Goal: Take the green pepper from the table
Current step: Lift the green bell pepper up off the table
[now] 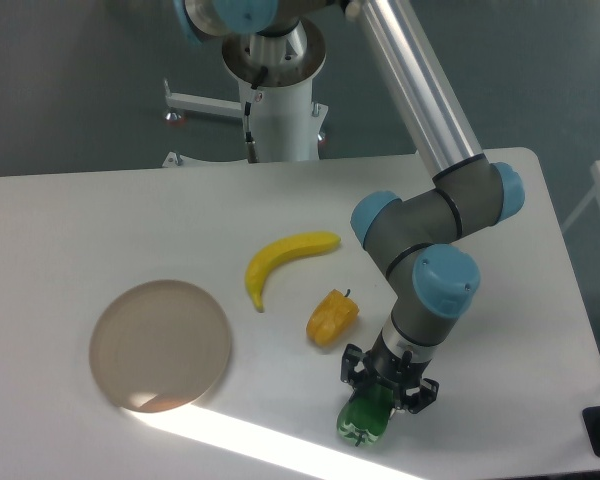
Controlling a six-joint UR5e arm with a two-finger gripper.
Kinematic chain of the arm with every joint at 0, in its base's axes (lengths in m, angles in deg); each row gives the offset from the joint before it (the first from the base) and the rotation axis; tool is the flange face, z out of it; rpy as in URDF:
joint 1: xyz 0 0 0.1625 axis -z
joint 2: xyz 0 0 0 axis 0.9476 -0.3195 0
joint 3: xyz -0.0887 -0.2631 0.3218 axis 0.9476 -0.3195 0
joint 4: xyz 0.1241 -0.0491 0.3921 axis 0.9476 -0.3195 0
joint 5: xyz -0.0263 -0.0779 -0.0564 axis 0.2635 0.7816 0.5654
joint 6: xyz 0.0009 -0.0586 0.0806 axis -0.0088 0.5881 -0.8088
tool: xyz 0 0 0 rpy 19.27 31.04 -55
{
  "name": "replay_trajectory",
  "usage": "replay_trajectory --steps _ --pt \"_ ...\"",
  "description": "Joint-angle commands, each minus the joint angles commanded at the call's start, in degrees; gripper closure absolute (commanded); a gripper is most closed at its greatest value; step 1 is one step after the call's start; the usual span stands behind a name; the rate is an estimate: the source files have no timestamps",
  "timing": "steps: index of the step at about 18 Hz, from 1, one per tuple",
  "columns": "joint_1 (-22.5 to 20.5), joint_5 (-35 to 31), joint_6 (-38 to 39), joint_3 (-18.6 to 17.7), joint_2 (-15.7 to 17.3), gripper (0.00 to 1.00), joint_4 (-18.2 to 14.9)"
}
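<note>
The green pepper [361, 422] is above the white table [100, 220] near its front edge, right of centre. My gripper [387, 391] hangs at a slight tilt over the pepper's upper end, its black fingers standing on either side of it. The gripper's body hides where the fingers meet the pepper, so I cannot tell whether they press on it. The pepper is clear of the tabletop.
A yellow-orange pepper [332, 317] lies just up-left of the gripper. A yellow banana [285, 259] lies further back. A round tan disc [161, 345] sits at the left. The arm's base [277, 80] stands behind the table.
</note>
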State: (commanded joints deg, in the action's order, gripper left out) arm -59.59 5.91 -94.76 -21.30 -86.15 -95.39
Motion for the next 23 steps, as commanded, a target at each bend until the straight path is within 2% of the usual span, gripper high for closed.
replay_trajectory --steps 4,7,10,13,17,19,23 --pt "0.00 -0.09 -1.06 0.00 3.34 0.66 -0.26" --pt "-0.53 -0.53 -6.66 -1.05 6.33 0.66 -1.31" --pt "-3.07 -2.54 -13.25 -0.88 8.00 0.66 -6.13" --pt "-3.87 -4.04 -18.27 -1.14 9.06 0.66 -8.52" --pt "-3.78 -7.11 -19.25 -1.93 9.32 0.66 -8.79" --pt "-3.87 -7.38 -19.34 -3.16 9.93 0.66 -8.44" --pt "-3.87 -7.38 -19.34 -3.16 9.94 0.66 -8.35"
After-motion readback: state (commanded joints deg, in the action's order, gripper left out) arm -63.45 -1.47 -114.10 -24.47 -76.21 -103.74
